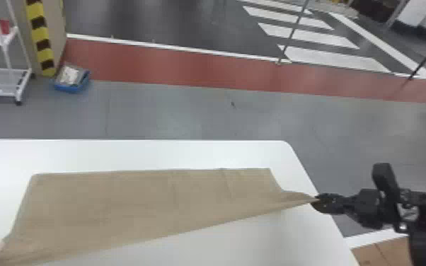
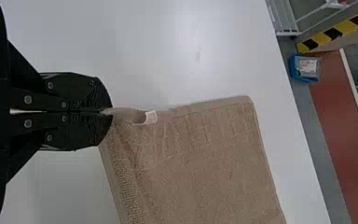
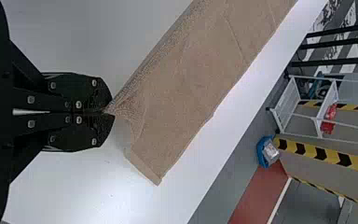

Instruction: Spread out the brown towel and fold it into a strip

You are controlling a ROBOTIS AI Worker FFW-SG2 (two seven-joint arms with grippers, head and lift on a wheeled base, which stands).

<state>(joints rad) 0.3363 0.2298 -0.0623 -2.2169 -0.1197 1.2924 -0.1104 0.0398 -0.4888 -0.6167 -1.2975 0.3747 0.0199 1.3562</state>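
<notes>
The brown towel lies spread lengthwise across the white table, its near edge drawn taut between two corners. At the towel's right near corner, my right gripper is shut on the fabric, close to the table's right edge. In the right wrist view the right gripper pinches the pointed corner of the towel. My left gripper, in the left wrist view, is shut on another corner of the towel, beside a small white tag.
The white table has a rounded far right corner. Beyond it on the floor are a blue bin and a white rack at the left. A brown box stands low at the right.
</notes>
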